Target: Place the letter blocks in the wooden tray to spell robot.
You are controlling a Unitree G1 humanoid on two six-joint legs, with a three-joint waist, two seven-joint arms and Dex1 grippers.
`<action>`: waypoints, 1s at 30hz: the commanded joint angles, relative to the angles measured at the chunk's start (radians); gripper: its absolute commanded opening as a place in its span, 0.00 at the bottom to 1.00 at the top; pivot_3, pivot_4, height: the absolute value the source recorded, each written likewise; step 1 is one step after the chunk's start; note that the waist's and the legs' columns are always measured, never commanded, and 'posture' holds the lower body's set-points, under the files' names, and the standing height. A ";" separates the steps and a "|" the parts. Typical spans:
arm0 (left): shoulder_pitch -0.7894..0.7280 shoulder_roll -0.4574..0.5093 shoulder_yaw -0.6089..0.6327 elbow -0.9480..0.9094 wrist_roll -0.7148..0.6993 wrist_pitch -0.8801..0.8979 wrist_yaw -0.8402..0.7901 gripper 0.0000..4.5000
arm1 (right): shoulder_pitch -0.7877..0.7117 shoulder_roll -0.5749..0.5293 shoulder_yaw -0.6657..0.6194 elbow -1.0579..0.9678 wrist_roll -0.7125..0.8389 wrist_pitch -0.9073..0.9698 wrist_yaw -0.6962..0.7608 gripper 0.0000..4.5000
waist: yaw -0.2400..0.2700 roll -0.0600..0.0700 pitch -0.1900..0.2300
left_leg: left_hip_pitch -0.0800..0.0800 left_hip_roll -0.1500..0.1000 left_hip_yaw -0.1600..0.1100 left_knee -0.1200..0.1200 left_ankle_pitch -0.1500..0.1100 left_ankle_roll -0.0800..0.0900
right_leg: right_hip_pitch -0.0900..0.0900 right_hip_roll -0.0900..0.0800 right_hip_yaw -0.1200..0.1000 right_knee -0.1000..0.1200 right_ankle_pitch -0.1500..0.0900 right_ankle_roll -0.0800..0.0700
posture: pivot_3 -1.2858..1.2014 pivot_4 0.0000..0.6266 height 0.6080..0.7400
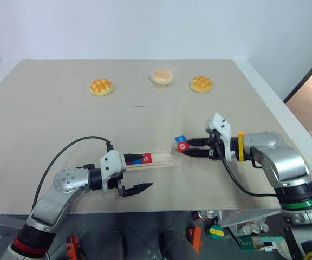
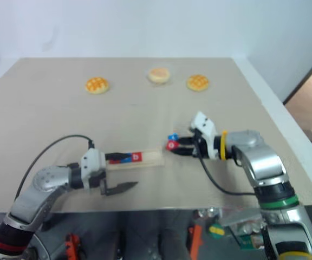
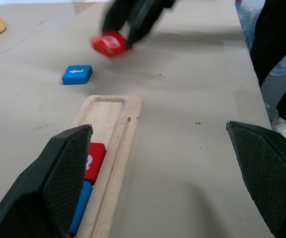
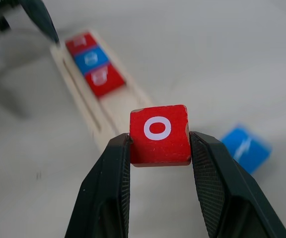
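Note:
My right gripper (image 4: 159, 146) is shut on a red letter block with a white "o" (image 4: 159, 133) and holds it above the table, just right of the wooden tray's (image 1: 163, 157) free end. The tray holds three blocks in a row: red (image 4: 81, 43), blue (image 4: 91, 58), red (image 4: 103, 79). A blue block (image 1: 180, 138) lies flat on the table beside the held one. My left gripper (image 1: 140, 174) stands open at the tray's left end, one finger (image 3: 66, 178) over the blocks there, the other on the near side.
Three round golden buns (image 1: 101, 86) (image 1: 162, 77) (image 1: 200, 83) sit in a row at the far side of the table. The table's front edge (image 1: 161, 208) runs close below both arms. A black cable loops from the left arm.

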 commanded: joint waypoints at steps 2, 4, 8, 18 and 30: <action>0.007 -0.007 0.043 -0.018 -0.008 -0.006 0.032 1.00 | -0.073 0.035 0.053 -0.016 0.005 0.006 0.011 0.27 | 0.000 0.000 0.000 | -0.001 0.000 0.000 0.000 0.000 0.000 | 0.000 0.000 0.000 0.000 0.000 0.000 | 0.52 0.24 1.00; 0.015 -0.006 0.060 -0.012 -0.011 -0.003 0.046 1.00 | -0.104 0.054 0.095 0.009 -0.016 -0.020 0.027 0.27 | -0.002 0.000 0.000 | -0.001 0.000 0.000 0.000 0.000 0.000 | -0.001 0.000 0.000 0.000 0.000 0.000 | 0.52 0.24 1.00; 0.045 -0.004 0.102 -0.003 -0.011 -0.008 0.081 1.00 | -0.177 0.096 0.196 0.133 -0.092 -0.125 0.071 0.27 | -0.002 0.000 0.000 | -0.001 0.000 0.000 0.000 0.000 0.000 | -0.001 0.000 0.000 0.000 0.000 0.000 | 0.52 0.24 1.00; 0.074 -0.014 0.127 -0.021 -0.005 -0.008 0.129 1.00 | -0.272 0.169 0.305 0.364 -0.191 -0.270 0.185 0.27 | 0.000 0.000 0.000 | -0.001 0.000 0.001 0.000 0.000 0.000 | -0.001 -0.002 0.000 0.000 0.003 -0.005 | 0.52 0.24 1.00; 0.083 -0.010 0.123 -0.033 0.002 -0.006 0.138 1.00 | -0.274 0.217 0.305 0.484 -0.250 -0.385 0.212 0.27 | 0.000 0.000 0.000 | 0.000 0.000 0.000 0.000 0.000 0.000 | -0.001 -0.001 -0.001 0.000 0.003 -0.006 | 0.52 0.24 1.00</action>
